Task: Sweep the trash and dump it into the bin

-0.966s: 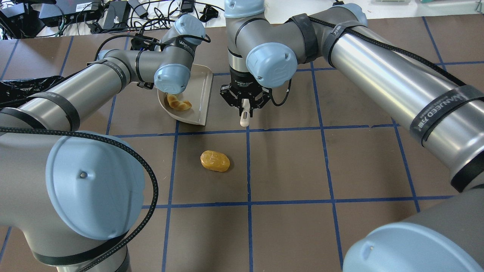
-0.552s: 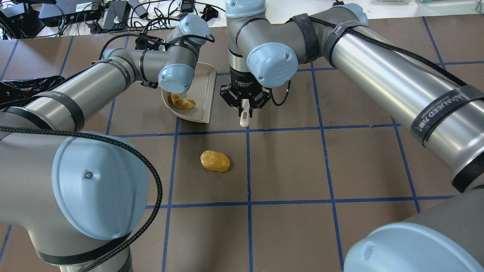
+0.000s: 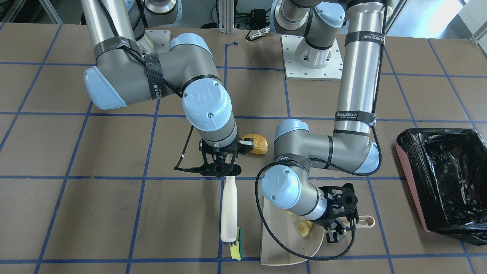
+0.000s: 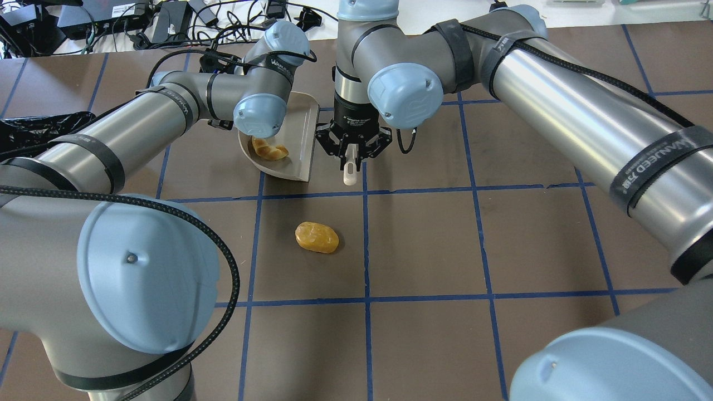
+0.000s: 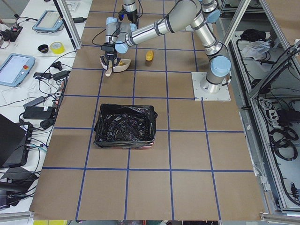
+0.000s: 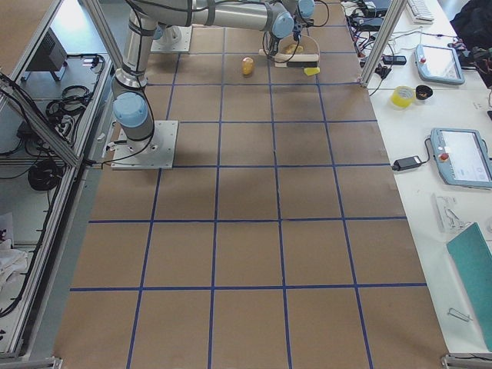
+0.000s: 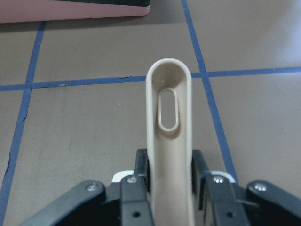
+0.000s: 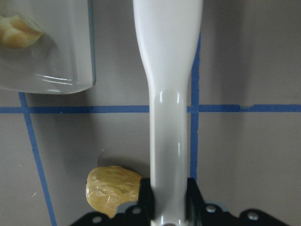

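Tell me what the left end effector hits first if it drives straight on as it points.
Either the table or the bin: the left end effector points along the dustpan handle toward the bin's pink wall, only table between. Tilt is unclear, so the table might come first.

Open tabletop [image 4: 434, 250] surrounds the potato lump [image 4: 316, 237]; dustpan [image 4: 301, 145] and brush [image 3: 229, 205] crowd the far side.

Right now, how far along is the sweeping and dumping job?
Done: the peel piece lies in the dustpan. In hand: the left gripper holds the dustpan handle; the right gripper holds the brush, its green and yellow head beside the pan. Left: the potato lump lies unswept, and nothing shows in the bin.
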